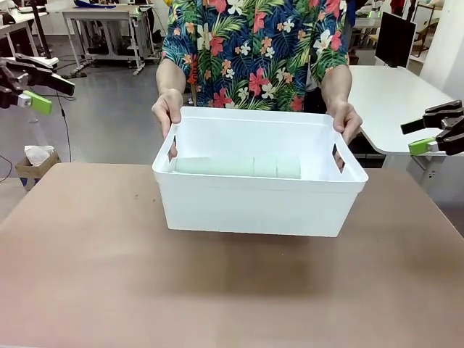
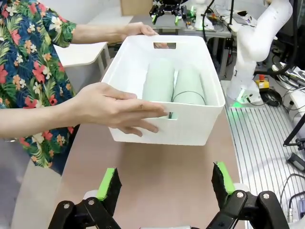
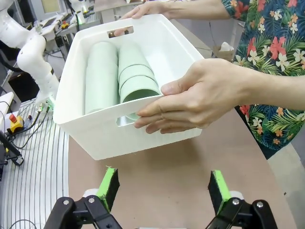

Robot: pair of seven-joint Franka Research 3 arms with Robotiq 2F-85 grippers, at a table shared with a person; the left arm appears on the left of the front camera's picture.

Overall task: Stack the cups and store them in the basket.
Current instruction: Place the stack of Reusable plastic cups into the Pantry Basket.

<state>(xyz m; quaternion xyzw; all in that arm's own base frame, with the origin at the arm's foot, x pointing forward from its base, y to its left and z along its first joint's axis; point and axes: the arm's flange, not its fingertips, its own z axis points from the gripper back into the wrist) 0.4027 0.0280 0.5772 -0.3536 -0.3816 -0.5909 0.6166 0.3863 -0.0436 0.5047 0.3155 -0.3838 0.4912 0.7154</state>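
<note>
Brown table (image 1: 87,290) below; white basket (image 1: 254,206) lifted just above its middle, gripped at both end handles by person's hands (image 1: 168,109) (image 1: 346,119). Inside, mint cups (image 1: 239,167) lying sideways, nested in stacks. Left gripper (image 2: 164,183) released, jaws wide, far left; right gripper (image 3: 162,188) likewise spread, far right.

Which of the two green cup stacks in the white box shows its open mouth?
In the right wrist view, the stack of cups nearer the person's hand: nested rims, open mouth facing the camera. The other stack shows smooth wall.
</note>
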